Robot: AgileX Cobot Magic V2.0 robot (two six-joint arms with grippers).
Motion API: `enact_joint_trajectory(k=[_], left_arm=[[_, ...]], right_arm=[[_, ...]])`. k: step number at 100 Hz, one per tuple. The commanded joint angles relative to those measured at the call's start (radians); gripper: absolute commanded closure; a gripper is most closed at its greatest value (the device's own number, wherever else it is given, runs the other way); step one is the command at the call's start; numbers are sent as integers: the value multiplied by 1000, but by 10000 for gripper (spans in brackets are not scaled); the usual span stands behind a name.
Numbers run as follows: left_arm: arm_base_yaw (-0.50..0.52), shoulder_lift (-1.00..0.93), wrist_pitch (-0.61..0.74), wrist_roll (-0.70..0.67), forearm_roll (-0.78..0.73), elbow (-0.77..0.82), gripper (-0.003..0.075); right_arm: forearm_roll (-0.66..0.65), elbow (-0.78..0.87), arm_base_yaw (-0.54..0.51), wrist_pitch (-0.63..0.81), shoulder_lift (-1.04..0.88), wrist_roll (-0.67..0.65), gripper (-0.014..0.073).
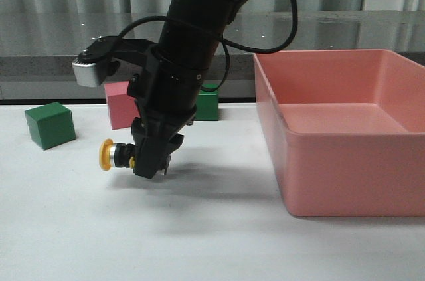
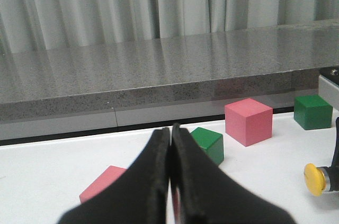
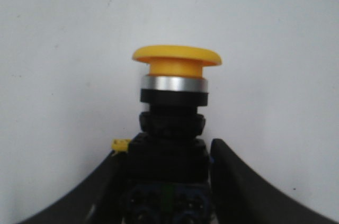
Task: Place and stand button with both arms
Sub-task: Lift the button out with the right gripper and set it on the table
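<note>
The right gripper (image 1: 151, 161) sits low in the left-centre of the front view, clenched on the one button (image 1: 114, 155), its fingers pressed against either side of the black body. The button lies sideways, just above or on the white counter (image 1: 199, 228); which, I cannot tell. Its cap points toward the left edge of the frame.

The button has a yellow mushroom cap, then a silver collar, then a black ribbed body; in the right wrist view the button (image 3: 172, 107) fills the middle of the frame, with a dark bluish block at the bottom between the fingers.

The left gripper (image 2: 170, 181), at the lower centre of the left wrist view, is pressed closed with nothing between its fingers.

Cubes: the front view shows one green cube (image 1: 50, 125) at the left, one pink cube (image 1: 119, 108) behind the arm, and a second green cube (image 1: 207, 105) partly hidden. The left wrist view shows a further flat pink block (image 2: 103, 181) at the lower left.

One large pink bin (image 1: 345, 128) fills the right of the front view.
</note>
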State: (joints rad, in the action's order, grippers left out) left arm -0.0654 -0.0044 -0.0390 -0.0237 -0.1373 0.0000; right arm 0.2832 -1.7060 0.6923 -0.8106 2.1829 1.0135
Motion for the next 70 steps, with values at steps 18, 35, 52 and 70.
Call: enact_joint_trajectory(k=[18, 35, 52, 70], left_arm=[[0, -31, 76, -9, 8, 44, 740], [0, -31, 76, -9, 8, 44, 740], [0, -31, 76, -9, 8, 44, 739], [0, -31, 76, -9, 8, 44, 740]], right_arm=[[17, -40, -3, 50, -63, 11, -55], [0, -94, -14, 4, -96, -66, -20], [-40, -140, -66, -85, -198, -240, 314], [-44, -138, -196, -185, -327, -369, 653]])
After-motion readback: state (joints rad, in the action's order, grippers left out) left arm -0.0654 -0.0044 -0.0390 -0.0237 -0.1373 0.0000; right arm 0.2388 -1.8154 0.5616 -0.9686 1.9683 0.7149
